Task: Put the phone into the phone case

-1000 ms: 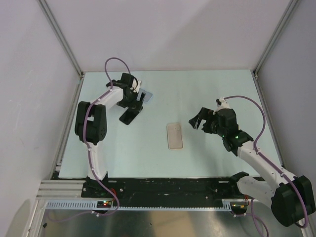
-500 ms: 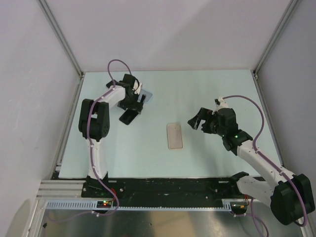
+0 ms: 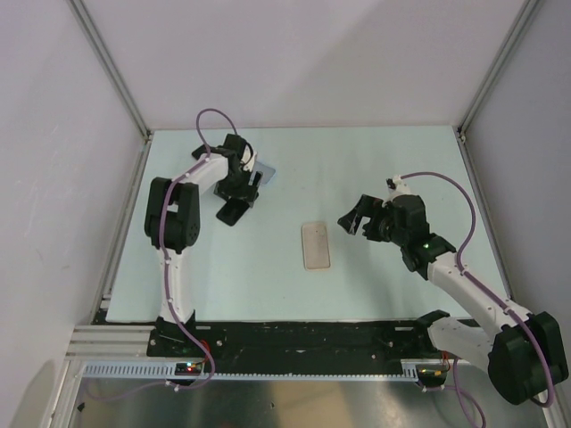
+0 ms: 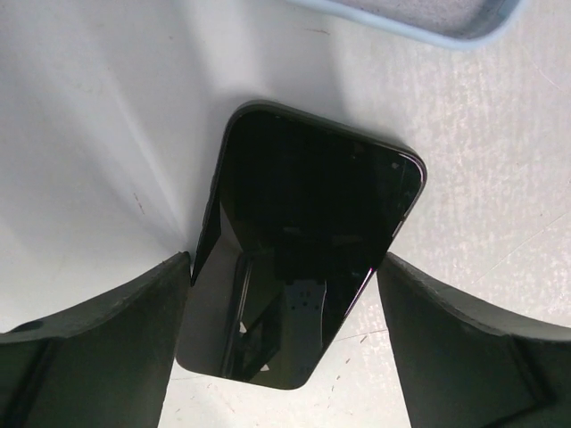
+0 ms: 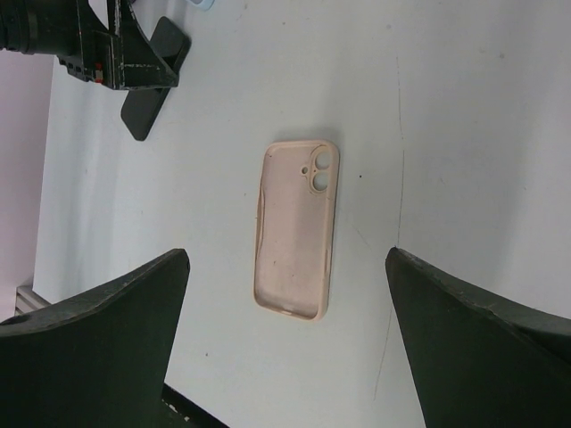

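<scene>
Left wrist view: our left gripper [image 4: 284, 260] stood spread astride the phone [image 4: 314, 201].
We judged it rigid, glossy and slippery, best gripped by its long edges.

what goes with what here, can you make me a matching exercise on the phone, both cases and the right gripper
1 phone
2 light blue case
3 pink case
4 right gripper

a alone mid-table
b between the left gripper's fingers
c open, holding nothing
d on the table beyond the phone's far end

Pairs: 1-b, 2-d, 3-a, 4-c
</scene>
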`<action>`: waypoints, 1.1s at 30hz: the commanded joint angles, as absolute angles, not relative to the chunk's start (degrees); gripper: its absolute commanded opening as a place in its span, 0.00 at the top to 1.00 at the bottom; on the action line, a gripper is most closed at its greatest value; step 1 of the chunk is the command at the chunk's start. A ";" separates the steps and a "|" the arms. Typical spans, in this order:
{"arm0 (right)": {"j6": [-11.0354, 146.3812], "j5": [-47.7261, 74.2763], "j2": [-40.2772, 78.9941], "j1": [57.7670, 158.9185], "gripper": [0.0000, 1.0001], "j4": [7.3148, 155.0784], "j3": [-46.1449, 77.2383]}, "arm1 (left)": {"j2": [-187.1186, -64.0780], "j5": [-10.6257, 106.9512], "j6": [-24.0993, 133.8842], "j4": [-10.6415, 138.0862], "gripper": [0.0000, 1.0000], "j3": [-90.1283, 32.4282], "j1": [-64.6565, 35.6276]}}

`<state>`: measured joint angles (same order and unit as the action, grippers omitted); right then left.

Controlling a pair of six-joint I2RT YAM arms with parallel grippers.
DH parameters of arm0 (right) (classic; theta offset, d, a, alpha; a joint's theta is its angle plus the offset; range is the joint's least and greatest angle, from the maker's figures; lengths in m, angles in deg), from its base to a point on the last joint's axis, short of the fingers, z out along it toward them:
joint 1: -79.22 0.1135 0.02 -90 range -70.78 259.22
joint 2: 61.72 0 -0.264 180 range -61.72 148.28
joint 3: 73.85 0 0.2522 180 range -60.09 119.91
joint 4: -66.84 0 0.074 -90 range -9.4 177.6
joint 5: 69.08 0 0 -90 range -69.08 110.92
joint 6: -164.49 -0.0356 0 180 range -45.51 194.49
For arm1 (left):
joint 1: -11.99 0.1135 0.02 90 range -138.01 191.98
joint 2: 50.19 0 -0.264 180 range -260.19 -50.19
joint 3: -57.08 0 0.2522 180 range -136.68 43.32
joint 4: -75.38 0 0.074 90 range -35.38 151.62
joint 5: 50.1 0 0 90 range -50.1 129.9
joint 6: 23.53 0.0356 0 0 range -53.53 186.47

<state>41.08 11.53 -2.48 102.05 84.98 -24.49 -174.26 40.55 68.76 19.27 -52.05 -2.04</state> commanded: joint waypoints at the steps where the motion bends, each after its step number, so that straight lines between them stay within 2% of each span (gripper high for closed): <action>1: 41.49 10.67 -2.01 101.80 0.02 82.78 -23.88 | -174.96 38.65 67.25 17.38 0.17 -52.99 -3.43; 5: 41.54 10.74 -2.13 101.75 0.02 82.86 -23.89 | -174.10 40.06 64.39 17.40 0.29 -51.66 -4.23; 9: 41.65 10.88 -2.36 101.64 0.02 83.03 -23.88 | -172.58 41.21 59.71 17.41 0.36 -50.41 -4.79; 14: 41.44 10.58 -2.14 102.31 0.03 82.50 -23.89 | -169.76 40.62 50.51 17.62 0.38 -47.22 -5.94; 21: 40.53 13.65 -0.09 108.85 0.03 78.89 -23.88 | -163.76 40.32 33.77 21.57 0.42 -36.83 -7.28; 26: 39.51 17.05 4.83 116.72 0.03 74.74 -23.48 | -156.97 44.26 22.96 27.88 0.44 -28.07 -7.88; 33: 40.14 18.58 15.76 125.34 0.06 67.69 -20.06 | -153.22 49.39 13.90 33.34 0.44 -22.80 -10.48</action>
